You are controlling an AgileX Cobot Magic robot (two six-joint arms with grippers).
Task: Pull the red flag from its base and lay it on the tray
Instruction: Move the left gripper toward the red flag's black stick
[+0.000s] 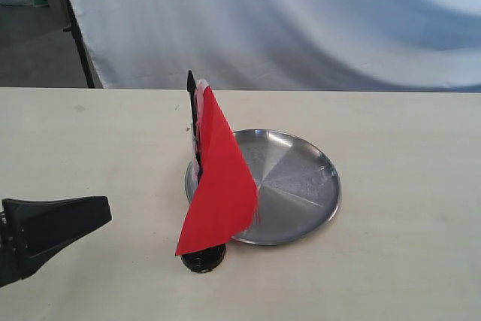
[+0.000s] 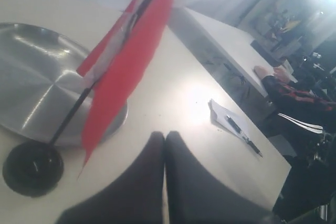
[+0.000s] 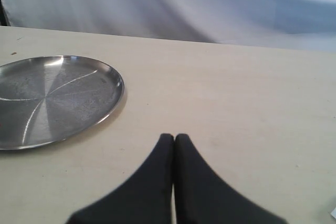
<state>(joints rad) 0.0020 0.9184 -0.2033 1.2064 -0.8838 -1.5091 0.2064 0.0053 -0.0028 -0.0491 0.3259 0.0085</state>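
The red flag [image 1: 218, 186] stands upright on its thin black pole, planted in the small round black base [image 1: 203, 258] at the tray's near-left rim. The steel tray [image 1: 301, 186] lies behind and right of it, with nothing on it. My left gripper [image 1: 105, 210] is shut and holds nothing, low at the left edge, well left of the base. In the left wrist view the flag [image 2: 128, 61], base [image 2: 32, 167] and tray [image 2: 37, 87] lie ahead of the shut gripper [image 2: 164, 136]. My right gripper [image 3: 174, 138] is shut on nothing, well short of the tray [image 3: 52, 98].
The pale table [image 1: 391, 125] runs to a far edge in front of a white backdrop cloth [image 1: 301, 13]. A black stand leg [image 1: 79, 43] rises at the back left. In the left wrist view a paper with a pen [image 2: 241, 129] lies on the table.
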